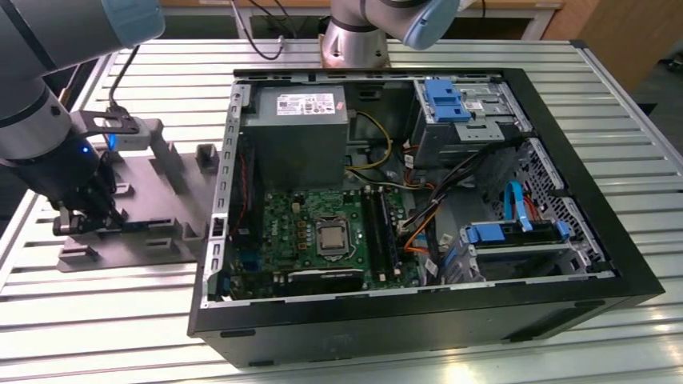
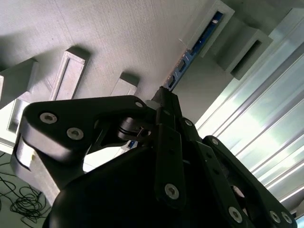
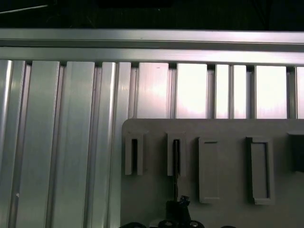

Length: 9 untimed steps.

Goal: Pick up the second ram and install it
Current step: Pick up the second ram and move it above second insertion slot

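**Exterior view.** The end effector (image 1: pixel 83 220) is lowered onto a grey holder plate (image 1: pixel 160 192). The plate lies on the slatted desk (image 1: pixel 427 54), near the desk edge on the exterior view's left. The opposite edge of the plate is just beside the side wall of the open computer case (image 1: pixel 427 324). Inside the case, the motherboard (image 1: pixel 309 216) and its long black memory slots (image 1: pixel 379 228) are exposed from above. Bare desk slats are seen along the near and far edges.

**Second wrist view.** The second ram (image 2: pixel 197 42) is seen edge-on as a thin blue strip, seated upright in a raised slot of the holder plate (image 2: pixel 95 38). The end effector (image 2: pixel 164 95) is clenched on the near end of the second ram. Open desk (image 2: pixel 256 118) runs alongside the plate edge.

**First wrist view.** The second ram (image 3: pixel 176 161) is held in one slot of the holder plate (image 3: pixel 228 128), with further slots on either side. The end effector (image 3: pixel 178 209) is at its near end. Bare desk (image 3: pixel 71 142) extends beyond the plate to the desk rail.
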Available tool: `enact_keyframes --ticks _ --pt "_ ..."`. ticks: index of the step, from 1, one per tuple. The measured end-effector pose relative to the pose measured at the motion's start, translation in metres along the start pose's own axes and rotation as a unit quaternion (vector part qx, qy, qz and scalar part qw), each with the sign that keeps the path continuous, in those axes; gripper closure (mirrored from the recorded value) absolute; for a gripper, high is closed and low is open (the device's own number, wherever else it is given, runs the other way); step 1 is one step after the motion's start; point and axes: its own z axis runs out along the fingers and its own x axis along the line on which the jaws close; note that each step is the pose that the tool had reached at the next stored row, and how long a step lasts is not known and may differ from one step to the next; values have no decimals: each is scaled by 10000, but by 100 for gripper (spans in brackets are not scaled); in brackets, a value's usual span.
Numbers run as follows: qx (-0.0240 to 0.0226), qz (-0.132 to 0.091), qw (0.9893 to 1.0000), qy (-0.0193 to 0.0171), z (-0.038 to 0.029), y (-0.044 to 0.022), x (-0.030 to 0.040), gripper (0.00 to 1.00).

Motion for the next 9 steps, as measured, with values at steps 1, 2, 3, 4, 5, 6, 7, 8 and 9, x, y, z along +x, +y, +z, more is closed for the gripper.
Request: enact_keyframes --ticks 1,2,3,4,5,6,7,8,9 --pt "0 0 10000 0 0 0 0 88" --pt "0 24 10000 0 0 0 0 88" --pt "0 99 10000 -1 0 0 0 88" --pt "0 158 9999 -2 0 0 0 88" --pt "0 161 9999 -2 0 0 0 88" --pt "1 161 9999 -2 1 0 0 88" --pt "1 163 9999 -3 1 0 0 88" --pt "1 165 9999 -3 1 0 0 88" --pt "1 165 9999 -3 1 0 0 88"
